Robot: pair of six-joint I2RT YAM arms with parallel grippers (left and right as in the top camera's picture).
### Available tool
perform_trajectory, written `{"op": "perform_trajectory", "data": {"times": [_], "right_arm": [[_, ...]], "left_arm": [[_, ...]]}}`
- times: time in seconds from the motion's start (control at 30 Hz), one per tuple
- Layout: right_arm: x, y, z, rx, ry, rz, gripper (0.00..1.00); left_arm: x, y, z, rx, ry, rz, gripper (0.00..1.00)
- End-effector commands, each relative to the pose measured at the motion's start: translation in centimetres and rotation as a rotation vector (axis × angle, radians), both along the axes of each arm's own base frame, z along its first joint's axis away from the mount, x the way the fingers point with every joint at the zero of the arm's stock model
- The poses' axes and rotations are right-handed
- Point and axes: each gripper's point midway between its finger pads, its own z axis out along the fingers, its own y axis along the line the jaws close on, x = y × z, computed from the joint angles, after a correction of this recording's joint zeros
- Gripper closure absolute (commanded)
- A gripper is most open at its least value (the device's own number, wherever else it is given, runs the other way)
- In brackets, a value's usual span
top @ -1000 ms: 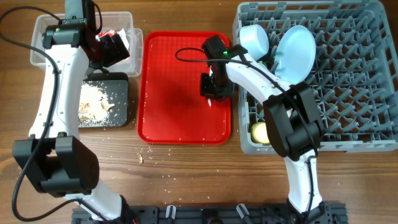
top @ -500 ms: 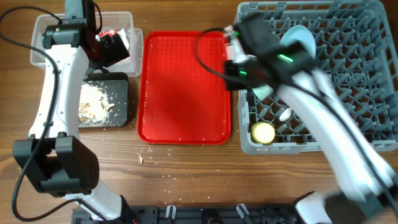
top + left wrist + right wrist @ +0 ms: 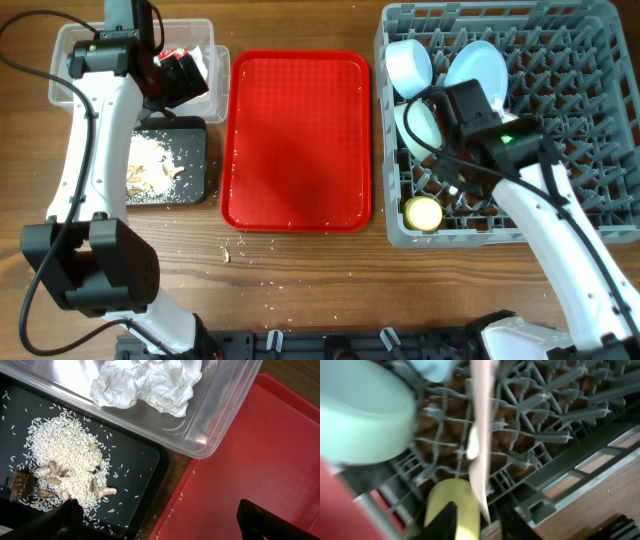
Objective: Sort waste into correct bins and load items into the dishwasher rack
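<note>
My right gripper (image 3: pixel 480 525) is opening around a white plastic cutlery handle (image 3: pixel 481 420); whether it is the fork or the spoon, I cannot tell. It hangs low over the grey dishwasher rack (image 3: pixel 600 150), beside the yellow cup (image 3: pixel 423 213) and a mint bowl (image 3: pixel 415 125). A pale blue bowl (image 3: pixel 408 62) and the plate (image 3: pixel 480 70) stand in the rack too. My left gripper (image 3: pixel 165 525) is open and empty over the black tray (image 3: pixel 135 465), which holds rice and brown scraps (image 3: pixel 65 460). The clear tub (image 3: pixel 70 40) holds crumpled tissue (image 3: pixel 145 382) and the wrapper (image 3: pixel 178 55).
The flat red tray (image 3: pixel 295 140) lies between the bins and the rack, with only specks on it. Crumbs (image 3: pixel 228 255) lie on the wooden table in front of it. A small white piece (image 3: pixel 472 445) lies on the rack floor.
My right arm has swung from the red tray to the right, over the rack's front left part, carrying the white cutlery. The left arm has not moved.
</note>
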Motion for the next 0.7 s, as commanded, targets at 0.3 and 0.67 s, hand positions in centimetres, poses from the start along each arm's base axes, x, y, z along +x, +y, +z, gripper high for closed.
{"op": "perform_trajectory", "data": {"times": [0.3,0.67], "right_arm": [[3.5,1.9,3.1,0.175,-0.125,0.241,0.64],[-2.8,3.2,20.9,0.176,-0.647,0.604,0.0]], "left_arm": [[0.3,0.3,1.1,0.014,-0.032,0.005,0.0],[0.3,0.2,1.1,0.014,-0.032,0.004,0.0]]}}
